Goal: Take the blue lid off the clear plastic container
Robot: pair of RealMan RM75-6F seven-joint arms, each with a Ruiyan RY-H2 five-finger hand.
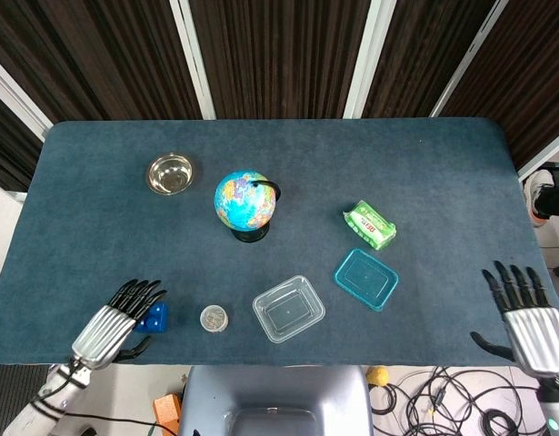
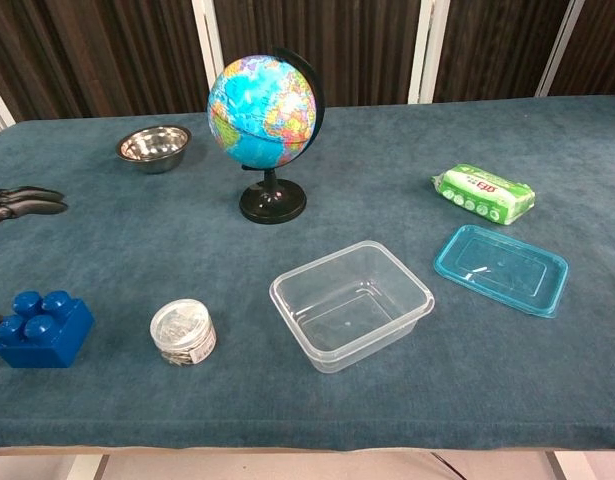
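Note:
The clear plastic container [image 1: 288,309] [image 2: 351,303] stands open near the table's front edge, with nothing in it. Its blue lid [image 1: 365,279] [image 2: 502,268] lies flat on the cloth to the container's right, apart from it. My left hand [image 1: 114,325] hovers at the front left corner, fingers spread, holding nothing; only its fingertips [image 2: 17,201] show at the chest view's left edge. My right hand [image 1: 526,318] is at the front right, over the table's corner, fingers spread and empty.
A globe [image 1: 246,203] stands behind the container. A steel bowl [image 1: 170,173] sits at the back left. A green wipes pack [image 1: 370,224] lies behind the lid. A blue brick [image 2: 41,328] and a small round jar [image 2: 183,332] lie at the front left.

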